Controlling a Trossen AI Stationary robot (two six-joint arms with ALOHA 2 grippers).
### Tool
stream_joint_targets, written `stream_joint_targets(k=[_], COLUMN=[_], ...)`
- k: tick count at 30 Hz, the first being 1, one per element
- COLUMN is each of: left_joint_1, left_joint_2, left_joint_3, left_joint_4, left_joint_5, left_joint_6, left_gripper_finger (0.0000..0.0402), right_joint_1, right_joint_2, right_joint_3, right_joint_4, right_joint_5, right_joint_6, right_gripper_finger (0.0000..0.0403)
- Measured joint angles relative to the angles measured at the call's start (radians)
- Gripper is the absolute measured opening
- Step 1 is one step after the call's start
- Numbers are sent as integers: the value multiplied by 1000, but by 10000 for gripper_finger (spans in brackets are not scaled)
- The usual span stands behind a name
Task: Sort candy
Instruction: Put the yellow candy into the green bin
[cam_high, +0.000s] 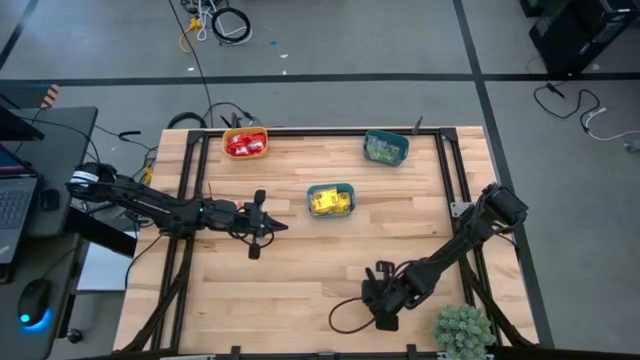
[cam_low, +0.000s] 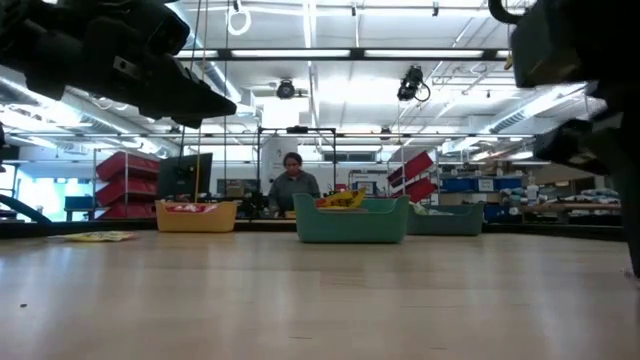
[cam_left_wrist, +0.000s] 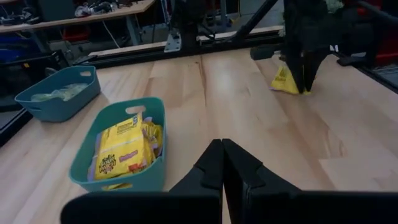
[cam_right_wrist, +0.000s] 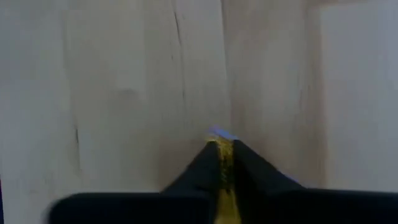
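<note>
My right gripper (cam_high: 382, 300) stands near the table's near edge, right of middle, shut on a yellow candy packet (cam_right_wrist: 222, 163). The left wrist view shows it farther off (cam_left_wrist: 304, 84), with the packet (cam_left_wrist: 282, 81) at its fingers. My left gripper (cam_high: 262, 226) is shut and empty above the table's left middle, left of the teal bowl (cam_high: 330, 200) of yellow packets (cam_left_wrist: 121, 152). An orange bowl (cam_high: 245, 143) holds red packets. A second teal bowl (cam_high: 385, 148) holds pale green ones (cam_left_wrist: 59, 93). My right gripper pinches the yellow packet between its two fingers. The fingers come from above, pointing down. The packet reaches about as low as the fingertips, with its lower edge (cam_left_wrist: 280, 89) at the table top; whether it rests there or hangs just clear, I cannot tell.
The three bowls stand along the table's far half. A green spiky plant (cam_high: 462, 328) stands at the near right corner, close to my right arm. A flat yellow thing (cam_low: 100, 237) lies far left in the low view. A person (cam_low: 292, 185) shows beyond the table.
</note>
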Motion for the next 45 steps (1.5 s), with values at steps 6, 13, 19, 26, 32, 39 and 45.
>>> stream_joint_targets(k=[6,13,19,26,32,39,45], left_joint_1=[0,0,0,-8,-8,-8,-8], left_joint_2=[0,0,0,0,0,0,0], left_joint_3=[0,0,0,0,0,0,0], left_joint_4=[0,5,4,-27,-41,-41,-42], left_joint_5=[-26,-40,-40,-39,-39,-38,-38], left_joint_6=[-5,0,-2,0,1,2,-15], left_gripper_finger=[3,3,3,3,3,3,4], right_joint_1=[-29,-121,-259,-255,-114,-35,-50], right_joint_2=[-23,-56,-59,-59,-59,-59,-59], right_joint_3=[52,161,247,250,217,95,1], right_joint_4=[-99,-234,-276,-357,-372,-256,-103], right_joint_5=[32,182,267,92,77,100,101], right_joint_6=[-69,-232,-332,-374,-317,-141,-161], right_gripper_finger=[6,0,0,37,118,165,149])
